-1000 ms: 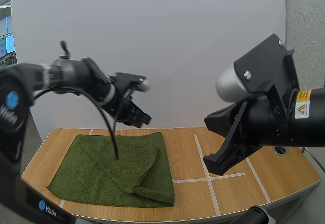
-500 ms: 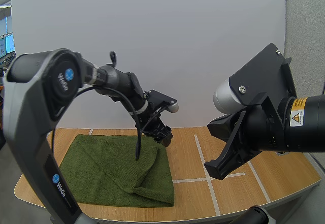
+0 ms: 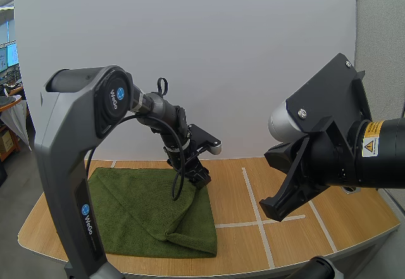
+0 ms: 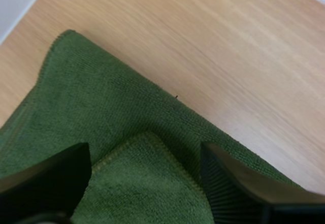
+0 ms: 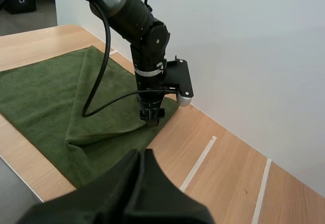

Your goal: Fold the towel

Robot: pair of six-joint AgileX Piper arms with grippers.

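One doubled corner of the green towel, which covers the left half of the table, lies straight below my left jaws, spread wide astride it. My right jaws, pressed together, hang well apart to the right.

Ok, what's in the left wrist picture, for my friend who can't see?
The left claw hangs open over a folded corner of the green towel, one black finger at each side. Bare wooden table lies beyond the towel's edge.
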